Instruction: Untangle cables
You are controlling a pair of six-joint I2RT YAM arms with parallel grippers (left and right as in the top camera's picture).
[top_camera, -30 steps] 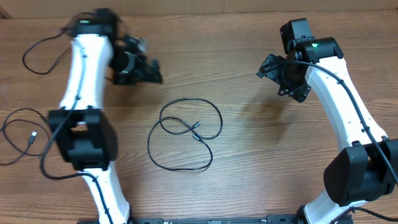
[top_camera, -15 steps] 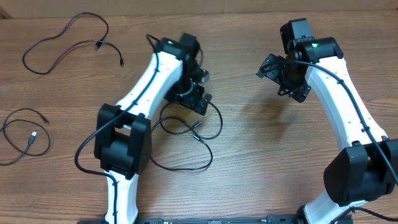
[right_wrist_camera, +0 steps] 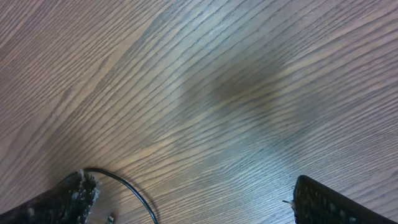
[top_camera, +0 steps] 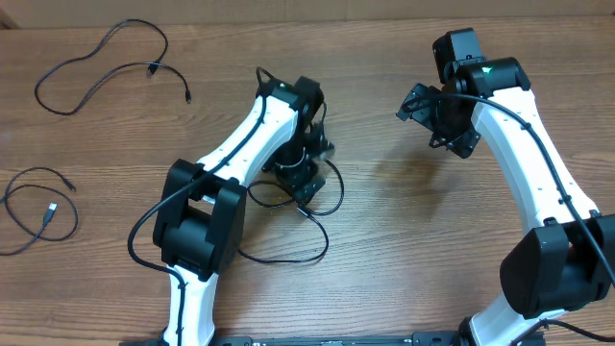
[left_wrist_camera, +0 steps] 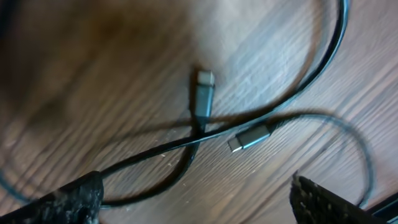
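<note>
Cables [left_wrist_camera: 202, 102] lie crossed on tabletop [top_camera: 384, 288] | left gripper [top_camera: 306, 181] released, hovering over crossing to grasp | right gripper [top_camera: 437, 120] released, parked clear

A: Surface?
B: Brown wood-grain tabletop [top_camera: 404, 269], grain running across the overhead view, evenly lit, soft shadows.
A: Beyond it?
B: Pale strip [top_camera: 317, 8] along far edge; cannot tell what.
</note>
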